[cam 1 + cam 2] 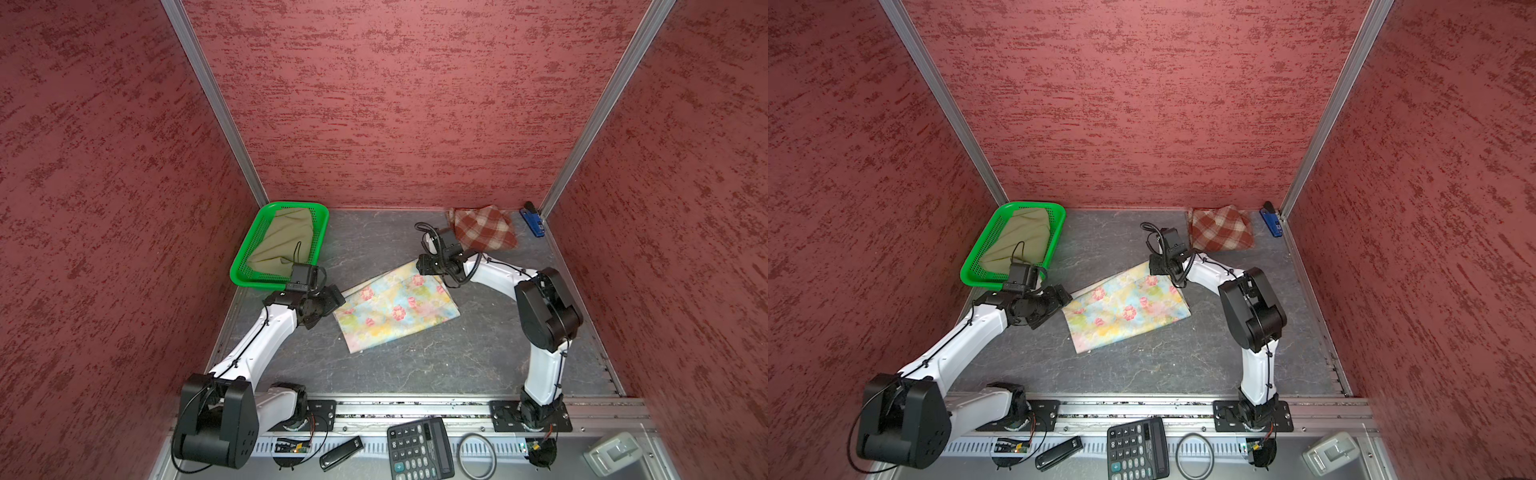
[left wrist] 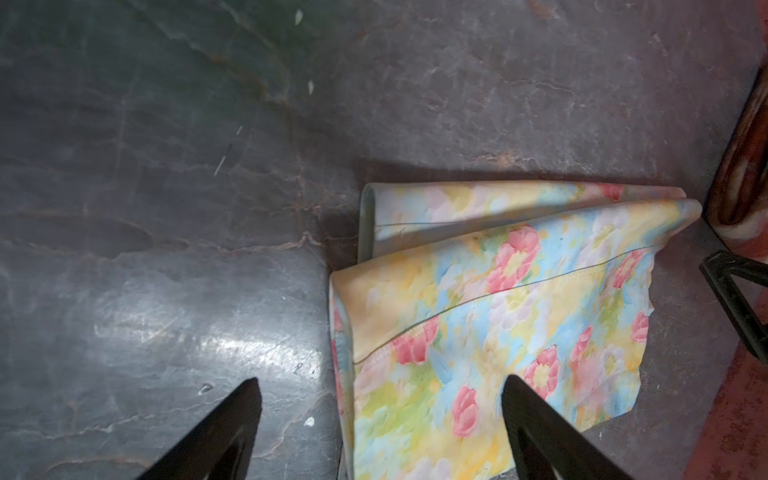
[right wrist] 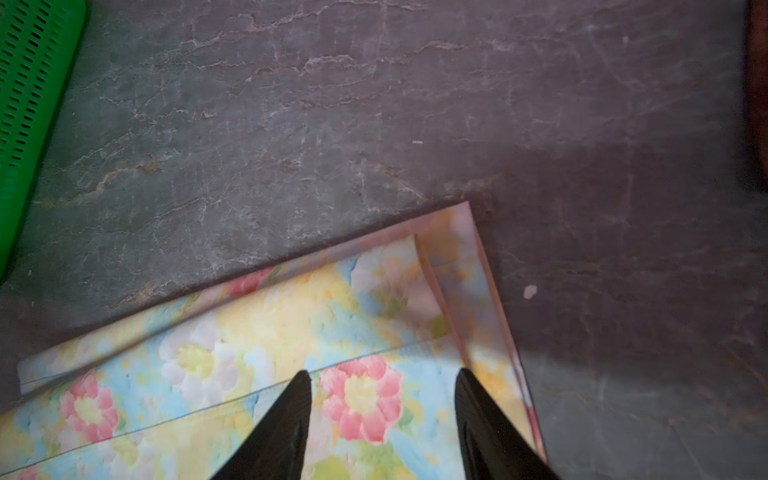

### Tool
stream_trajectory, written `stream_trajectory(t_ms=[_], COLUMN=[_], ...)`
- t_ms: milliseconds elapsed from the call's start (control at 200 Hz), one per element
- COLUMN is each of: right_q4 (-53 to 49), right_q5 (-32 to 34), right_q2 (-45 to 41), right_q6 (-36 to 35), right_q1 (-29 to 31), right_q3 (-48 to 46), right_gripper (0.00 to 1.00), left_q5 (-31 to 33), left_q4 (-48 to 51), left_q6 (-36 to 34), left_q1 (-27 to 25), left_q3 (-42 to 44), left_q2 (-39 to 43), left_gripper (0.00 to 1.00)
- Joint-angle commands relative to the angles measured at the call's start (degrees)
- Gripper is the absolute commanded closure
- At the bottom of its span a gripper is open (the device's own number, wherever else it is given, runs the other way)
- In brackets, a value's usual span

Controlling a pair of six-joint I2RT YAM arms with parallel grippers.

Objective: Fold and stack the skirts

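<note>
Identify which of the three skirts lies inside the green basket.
The plain olive-khaki skirt: it alone sits in the basket. The floral skirt and the plaid skirt both lie on the dark tabletop.

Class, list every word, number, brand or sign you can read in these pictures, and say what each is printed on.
Nothing can be read with certainty.
Calculator: key signs and a label near its display, too small and blurred.
Black stick beside it: a pale mark, illegible.
Floral skirt, green basket: no text.

Pastel floral skirt, red-brown plaid skirt, olive skirt, green basket.
</note>
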State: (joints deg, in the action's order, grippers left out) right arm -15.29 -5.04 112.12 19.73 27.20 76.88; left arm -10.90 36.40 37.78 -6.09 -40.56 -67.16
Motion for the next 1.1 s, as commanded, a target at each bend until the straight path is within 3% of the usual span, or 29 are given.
stream_trajectory(t_ms=[0,306,516,726,912,1092], right_q4=[4.2,10.0,13.8,14.3,14.9,15.2], right_q5=[-0.5,-3.8,-9.7,-11.7,-11.7,-10.8], right_q2=[1.5,4.5,7.4,8.8,7.8,6.1], right_q6=[-2.4,-4.3,-3.2,-2.9,-2.5,-2.5], right_q1=[-1.2,-2.7,-2.7,-2.7,-2.7,-2.7], right_q3=[2.1,2.5,3.5,4.6,4.5,4.1], right_gripper=[0.43,0.45,0.53,0.71,1.0,1.0], left_q5=[-4.4,-11.3,-14.1,-16.0,-16.5,-16.3], left_q4=[-2.0,-8.1,-9.9,-12.2,-15.2,-17.4], left_q6=[2.2,5.6,7.3,8.6,9.4,9.6], left_q1=[2.3,6.4,7.6,8.3,8.1,8.0], left_q3=[1.4,5.0,5.5,5.6,6.2,6.5], left_q2=[0.7,-0.6,-1.8,-3.5,-5.9,-7.1], left_gripper=[0.1,0.11,0.12,0.16,0.22,0.3])
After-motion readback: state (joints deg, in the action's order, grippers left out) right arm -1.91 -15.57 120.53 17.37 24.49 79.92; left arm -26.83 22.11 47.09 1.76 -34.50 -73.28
